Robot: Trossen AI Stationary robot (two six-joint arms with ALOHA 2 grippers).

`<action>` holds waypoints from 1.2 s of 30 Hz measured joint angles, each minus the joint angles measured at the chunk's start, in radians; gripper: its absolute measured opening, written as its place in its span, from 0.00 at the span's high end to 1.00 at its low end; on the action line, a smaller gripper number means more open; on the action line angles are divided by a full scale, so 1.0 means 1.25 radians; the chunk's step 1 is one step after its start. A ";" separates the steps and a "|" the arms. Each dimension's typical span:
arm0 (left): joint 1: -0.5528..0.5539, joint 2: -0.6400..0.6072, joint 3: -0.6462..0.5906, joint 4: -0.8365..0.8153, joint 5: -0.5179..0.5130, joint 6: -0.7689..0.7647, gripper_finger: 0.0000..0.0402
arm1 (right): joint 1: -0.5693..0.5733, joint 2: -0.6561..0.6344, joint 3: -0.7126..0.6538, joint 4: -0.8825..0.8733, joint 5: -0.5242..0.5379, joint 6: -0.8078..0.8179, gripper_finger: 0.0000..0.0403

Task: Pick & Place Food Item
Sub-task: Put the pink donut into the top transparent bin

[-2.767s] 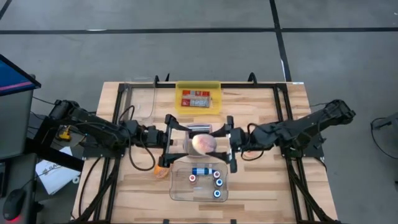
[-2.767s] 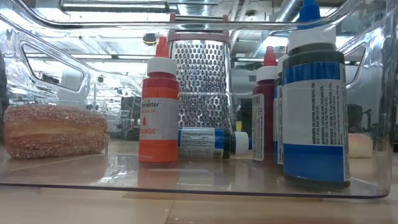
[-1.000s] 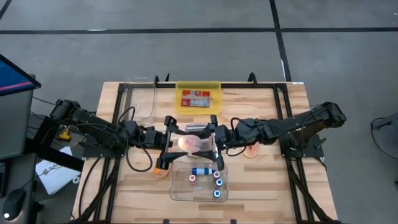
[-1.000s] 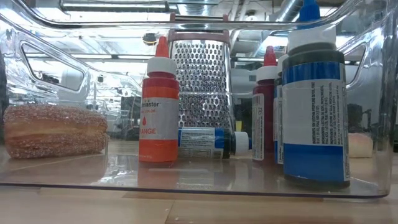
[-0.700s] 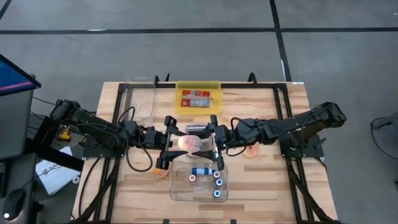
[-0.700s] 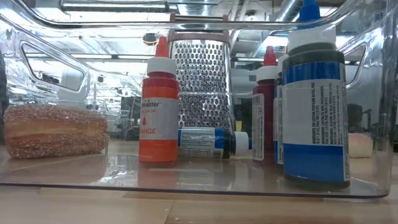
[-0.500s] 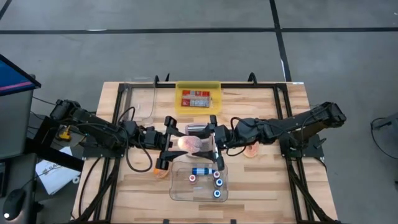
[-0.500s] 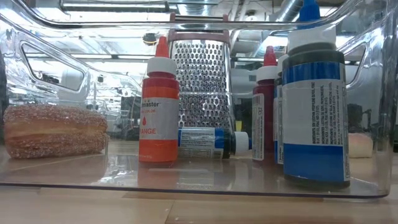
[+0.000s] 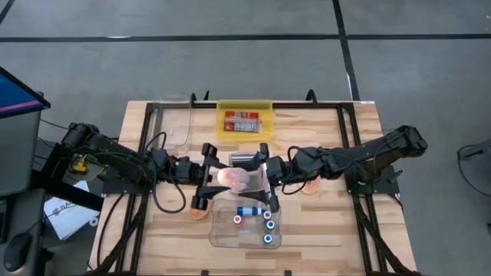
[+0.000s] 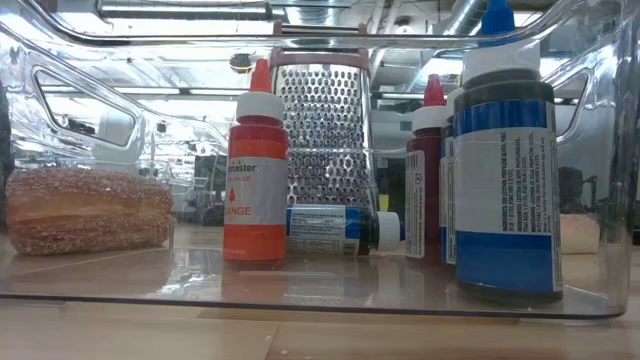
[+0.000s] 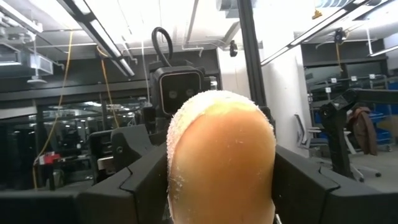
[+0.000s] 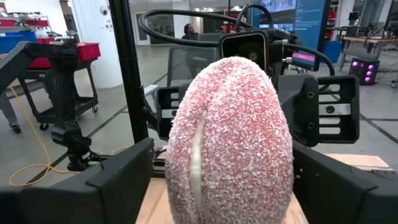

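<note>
behind clear bin wall (image 10: 600, 120), "orange" bottle (image 10: 255, 170)

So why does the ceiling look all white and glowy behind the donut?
In the left wrist view, bright ceiling lights wash the background out to white behind the round sugar-coated donut; in the low view, glare streaks run across the clear plastic bin; in the right wrist view the light is even, so the donut's pink sprinkles show clearly.

Even, bright overhead light — blown-out ceiling glare in left wrist view — soft, shallow shadows.
</note>
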 joint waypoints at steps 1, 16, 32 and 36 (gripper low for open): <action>0.000 0.000 0.000 0.000 -0.004 0.000 0.43 | 0.000 -0.002 0.000 0.000 0.001 -0.001 0.16; 0.001 -0.011 -0.002 -0.036 -0.119 0.069 0.43 | 0.038 -0.059 0.001 -0.001 0.123 -0.085 0.12; 0.154 -0.359 -0.001 -0.567 -0.514 0.022 0.43 | 0.187 -0.115 0.001 -0.163 0.357 -0.034 0.12; 0.216 -0.396 -0.001 -0.720 -0.575 -0.074 0.43 | 0.199 -0.115 0.001 -0.191 0.392 -0.004 0.12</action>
